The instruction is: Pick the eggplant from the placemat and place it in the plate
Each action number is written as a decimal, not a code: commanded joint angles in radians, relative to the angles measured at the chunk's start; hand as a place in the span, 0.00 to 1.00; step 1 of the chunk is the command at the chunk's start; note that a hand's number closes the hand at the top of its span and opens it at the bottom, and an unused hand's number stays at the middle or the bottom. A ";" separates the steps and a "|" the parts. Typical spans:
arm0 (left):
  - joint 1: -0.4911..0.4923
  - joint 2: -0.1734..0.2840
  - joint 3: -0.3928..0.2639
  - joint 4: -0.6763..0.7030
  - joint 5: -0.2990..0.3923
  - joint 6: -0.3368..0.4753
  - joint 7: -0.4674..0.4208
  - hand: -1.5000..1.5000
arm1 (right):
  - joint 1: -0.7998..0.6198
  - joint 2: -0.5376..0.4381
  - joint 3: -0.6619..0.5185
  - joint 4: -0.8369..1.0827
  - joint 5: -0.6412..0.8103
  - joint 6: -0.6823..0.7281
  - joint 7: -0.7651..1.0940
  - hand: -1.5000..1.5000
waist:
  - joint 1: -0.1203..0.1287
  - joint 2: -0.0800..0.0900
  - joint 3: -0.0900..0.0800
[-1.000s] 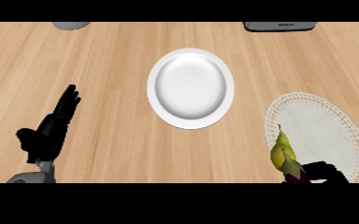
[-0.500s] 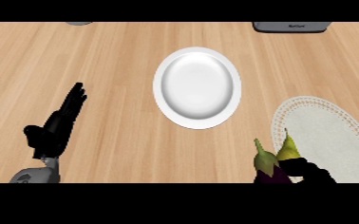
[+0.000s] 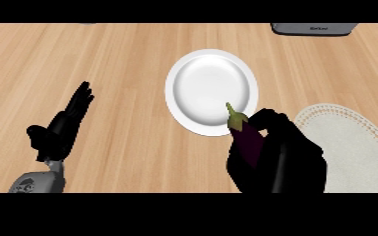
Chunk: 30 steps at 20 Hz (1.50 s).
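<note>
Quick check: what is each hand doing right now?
Left hand: open, fingers straight, holding nothing, resting at the lower left.
Right hand: shut on the eggplant, beside the plate.

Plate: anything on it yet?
Nothing rests on the plate; its white face is bare. The eggplant's green stem tip overlaps the lower right rim, held in the right hand, which hides the eggplant's lower part.

A light wooden counter [image 3: 111, 65] is carrying a white plate [image 3: 210, 87] at its middle, a pale round placemat [image 3: 347, 145] at right, and a grey appliance [image 3: 314, 28] at the far edge.
</note>
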 commanded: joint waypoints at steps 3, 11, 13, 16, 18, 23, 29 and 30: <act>-0.012 -0.033 -0.026 -0.016 -0.020 0.019 0.020 0.50 | -0.252 0.007 -0.133 0.295 -0.200 -0.106 0.162 1.00 | 0.012 0.002 0.001; 0.013 -0.034 -0.034 -0.008 -0.032 -0.001 -0.024 0.50 | -0.429 0.007 -0.206 0.671 -0.304 -0.347 0.137 1.00 | 0.031 0.007 0.001; 0.003 -0.008 -0.011 -0.014 -0.008 -0.022 0.005 0.50 | -0.433 0.007 -0.276 0.643 -0.303 -0.434 0.105 1.00 | 0.030 0.007 0.002; -0.024 -0.008 -0.007 0.007 -0.022 -0.008 -0.003 0.50 | -0.427 0.007 -0.343 0.700 -0.310 -0.543 0.103 0.00 | 0.023 0.009 0.003; -0.010 -0.022 -0.013 0.015 -0.021 -0.014 -0.031 0.50 | -0.449 0.007 -0.344 0.803 -0.314 -0.568 0.124 0.00 | 0.028 0.009 0.001; -0.006 -0.025 -0.010 0.011 -0.023 -0.010 -0.036 0.50 | -0.507 0.007 -0.373 0.871 -0.412 -0.655 0.143 0.00 | 0.034 0.007 0.002; -0.034 -0.005 0.013 0.019 -0.004 -0.023 0.002 0.50 | -0.481 0.007 -0.417 0.823 -0.371 -0.919 0.067 0.00 | 0.012 0.000 0.002; -0.016 -0.001 0.028 0.032 -0.002 -0.017 -0.016 0.50 | -0.439 0.007 -0.422 0.792 -0.380 -0.960 0.051 0.00 | 0.003 -0.002 0.002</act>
